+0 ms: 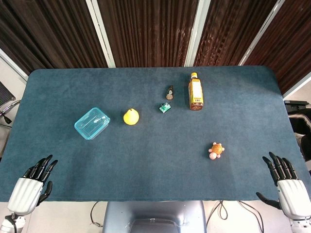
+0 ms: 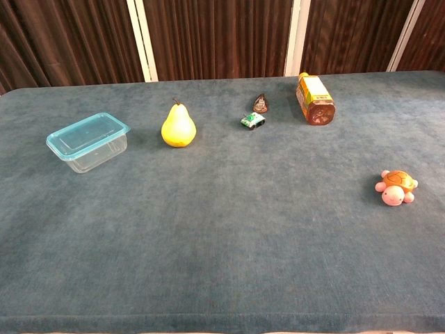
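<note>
My left hand (image 1: 33, 182) hovers at the table's near left corner, fingers spread, holding nothing. At the near right corner my right hand (image 1: 287, 184) is likewise spread and empty. Neither hand shows in the chest view. A clear blue-rimmed container (image 1: 92, 123) (image 2: 89, 141) stands left of centre, a yellow pear (image 1: 130, 117) (image 2: 178, 126) upright beside it. A small green toy car (image 1: 164, 108) (image 2: 252, 120) and a small dark cone-shaped item (image 1: 169, 92) (image 2: 260, 104) sit mid-table. An amber bottle (image 1: 196, 92) (image 2: 315, 99) lies on its side. A pink and orange toy turtle (image 1: 216, 150) (image 2: 395, 188) is nearest my right hand.
The dark teal cloth covers the table (image 1: 155, 165) (image 2: 222, 243). Brown curtains with white posts hang behind the far edge. Cables and equipment stand off both side edges of the table.
</note>
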Robot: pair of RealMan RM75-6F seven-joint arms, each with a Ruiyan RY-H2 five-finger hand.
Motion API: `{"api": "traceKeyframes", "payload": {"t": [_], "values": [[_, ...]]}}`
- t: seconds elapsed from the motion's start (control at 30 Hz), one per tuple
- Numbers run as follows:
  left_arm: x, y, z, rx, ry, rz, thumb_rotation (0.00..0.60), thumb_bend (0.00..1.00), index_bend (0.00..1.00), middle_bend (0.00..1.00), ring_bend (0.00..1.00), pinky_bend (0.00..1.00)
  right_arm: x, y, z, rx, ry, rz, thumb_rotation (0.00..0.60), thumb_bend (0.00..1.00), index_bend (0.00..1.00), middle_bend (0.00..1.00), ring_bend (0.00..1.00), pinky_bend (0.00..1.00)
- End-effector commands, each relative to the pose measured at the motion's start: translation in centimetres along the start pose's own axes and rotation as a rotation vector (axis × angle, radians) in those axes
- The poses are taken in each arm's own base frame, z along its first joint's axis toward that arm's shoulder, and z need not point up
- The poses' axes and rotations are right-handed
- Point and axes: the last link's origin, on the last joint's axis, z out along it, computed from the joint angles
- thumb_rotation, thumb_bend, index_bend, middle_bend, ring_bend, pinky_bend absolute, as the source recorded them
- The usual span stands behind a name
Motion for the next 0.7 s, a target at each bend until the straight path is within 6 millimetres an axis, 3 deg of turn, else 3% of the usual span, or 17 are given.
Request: {"api": "traceKeyframes", "payload": {"t": [0.03,0.27,0.5,0.57,0.63,0.7], "values": [[-0.1,0.1,0.0,-0.005,-0.012,0.004,0.6,0.58,0.09,0.01,0.11,0.32,0.0,0.0,0.0,-0.001,-0.006,0.001,0.6,0.11,0.0,0.0,0.0,0.0],[-0.1,0.0,-0.1,-0.001,-0.03,0.007,0.6,0.58,0.1,0.01,0.11,0.32,0.1,-0.1,0.5,0.012,0.021,0.027,0.6,0.11,0.0,0.0,0.0,0.01],[0.1,-0.3,-0.1,0.0,-0.044,-0.005,0.6,0.59,0.1,0.01,0.11,0.33,-0.7,-0.2,1.8,0.065,0.076,0.038,0.6,0.11,0.01,0.0,0.04,0.15],[0.3,-0.6,-0.2,0.012,-0.04,-0.017,0.6,0.59,0.11,0.01,0.11,0.33,-1.1,-0.3,2.4,0.073,0.069,0.036,0.6,0.12,0.05,0.02,0.12,0.18],[0.7,-1.0,-0.2,0.038,-0.023,-0.03,0.6,0.59,0.11,0.01,0.11,0.33,-1.4,-0.7,3.3,0.096,0.063,0.048,0.6,0.15,0.1,0.06,0.26,0.23],[1.0,-1.4,-0.3,0.057,-0.007,-0.046,0.6,0.59,0.12,0.01,0.11,0.33,-1.5,-1.1,4.3,0.122,0.068,0.046,0.6,0.19,0.19,0.13,0.54,0.43]]}}
